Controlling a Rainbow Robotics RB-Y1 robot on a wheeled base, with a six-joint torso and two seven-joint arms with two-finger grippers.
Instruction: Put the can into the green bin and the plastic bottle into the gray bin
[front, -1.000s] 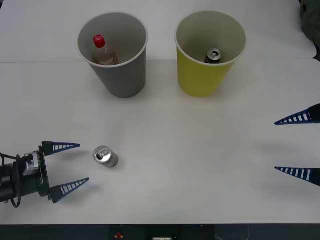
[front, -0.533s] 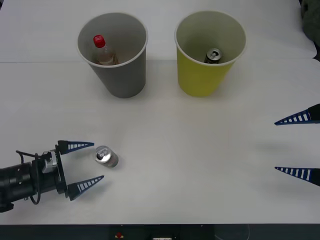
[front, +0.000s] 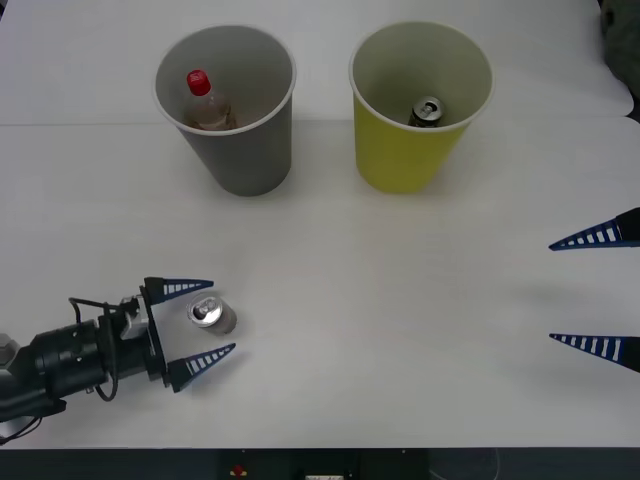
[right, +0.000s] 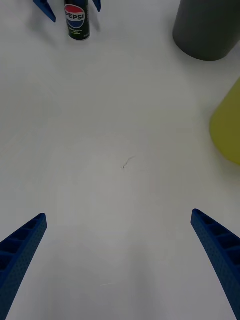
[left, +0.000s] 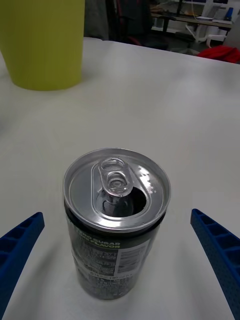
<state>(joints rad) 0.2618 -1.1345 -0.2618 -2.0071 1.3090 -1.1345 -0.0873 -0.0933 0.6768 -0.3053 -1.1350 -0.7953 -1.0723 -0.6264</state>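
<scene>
The can (front: 212, 315) stands upright on the white table (front: 380, 300), on the robot's left and well short of both bins, its silver top and pull tab facing up. The left gripper (front: 200, 321) reaches in low and level with its 2 blue fingers spread apart, 1 on each side of the can's body and neither touching it, a stance that suits a sideways grasp around the cylinder and keeps it upright for the lift. The green bin (front: 415, 150) stands at the far right of the table with 1 can already lying inside it, so the standing can looks like the next item for that bin. The gray bin (front: 238, 145) beside it, on the left, holds the plastic bottle (front: 205, 103), red cap up, so that half of the task appears done. The right gripper (front: 598, 292) waits at the table's right edge, fingers wide apart and empty, out of the way of a carry across to the green bin.
</scene>
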